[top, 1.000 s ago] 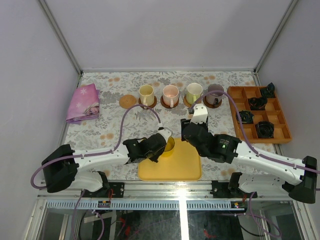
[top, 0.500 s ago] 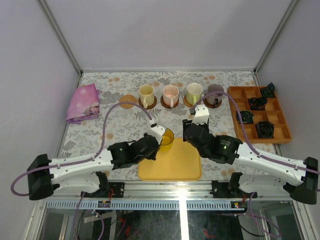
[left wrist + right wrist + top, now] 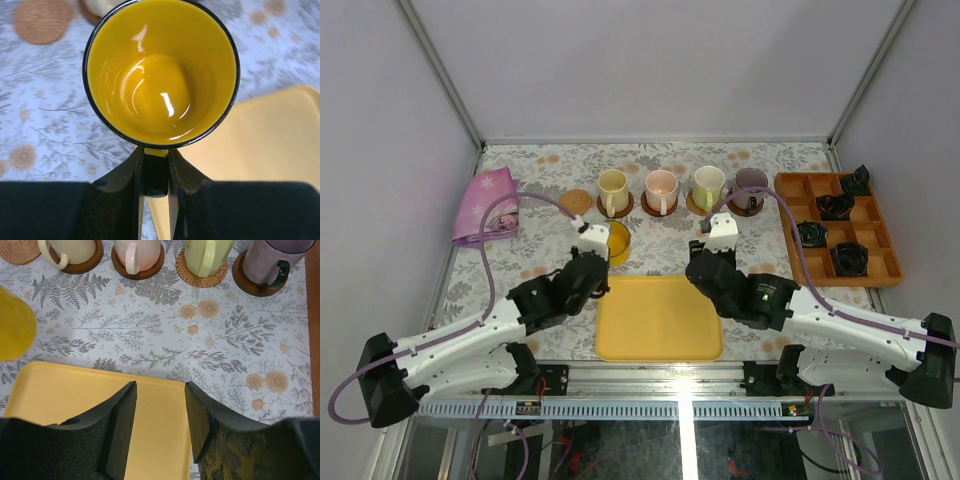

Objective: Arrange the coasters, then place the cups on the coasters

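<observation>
Four cups [image 3: 661,186] sit on coasters [image 3: 660,211] across the bench [image 3: 660,242] from above, one tan coaster [image 3: 577,201] bare, the yellow cup [image 3: 617,241] near it. Left wrist: left jaws clamp its handle. Right wrist: right jaws stand parted, empty, over the yellow tray [image 3: 65,390].

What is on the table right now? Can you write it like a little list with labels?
On coasters: cream cup, pink cup, green cup, purple-grey cup, in a row at the back
Free spot: tan coaster, left end of the row, nothing on it
Held: yellow cup, gripped by its handle in the left gripper, near the free spot
Other arm: right gripper open, holding nothing, above the yellow tray
Sides: pink cloth left, orange box right
</observation>
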`<state>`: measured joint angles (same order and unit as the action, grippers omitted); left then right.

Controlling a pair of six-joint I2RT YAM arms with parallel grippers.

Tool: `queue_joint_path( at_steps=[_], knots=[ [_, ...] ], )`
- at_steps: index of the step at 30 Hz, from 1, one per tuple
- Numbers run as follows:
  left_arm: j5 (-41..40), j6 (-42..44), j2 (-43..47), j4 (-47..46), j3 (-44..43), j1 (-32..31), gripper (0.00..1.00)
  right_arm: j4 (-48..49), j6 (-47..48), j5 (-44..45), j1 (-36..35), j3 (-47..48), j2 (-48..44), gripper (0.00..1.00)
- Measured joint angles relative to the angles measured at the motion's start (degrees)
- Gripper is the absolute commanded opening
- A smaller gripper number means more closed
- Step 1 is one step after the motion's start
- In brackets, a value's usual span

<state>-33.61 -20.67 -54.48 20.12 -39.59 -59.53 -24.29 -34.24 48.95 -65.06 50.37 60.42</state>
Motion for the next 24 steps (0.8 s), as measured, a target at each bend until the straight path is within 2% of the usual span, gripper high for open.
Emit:
queue_joint_path(
  at_steps=[5,10,15,20,24],
  knots=[
    [3.21,2.45,-0.26,-3.13,0.50,14.49,0.00,1.51,0.42,-0.17,1.44,-0.76,0.98,0.58],
    [8.17,5.25,-4.22,-8.72,0.50,26.49,0.00,4.44,1.62,-3.69,7.78,-4.33,0.42,0.65],
    [14.25,7.19,-10.99,-15.10,0.37,34.53,0.00,6.51,3.08,-7.63,13.84,-7.41,-1.53,0.65],
    [19.28,8.41,-20.79,-19.08,-2.54,41.48,0.00,9.16,5.38,-8.13,15.19,-7.58,-1.92,0.65],
    [21.88,9.57,-28.44,-20.65,-7.41,44.65,0.00,10.84,6.93,-8.13,16.33,-7.58,-1.42,0.64]
  ],
)
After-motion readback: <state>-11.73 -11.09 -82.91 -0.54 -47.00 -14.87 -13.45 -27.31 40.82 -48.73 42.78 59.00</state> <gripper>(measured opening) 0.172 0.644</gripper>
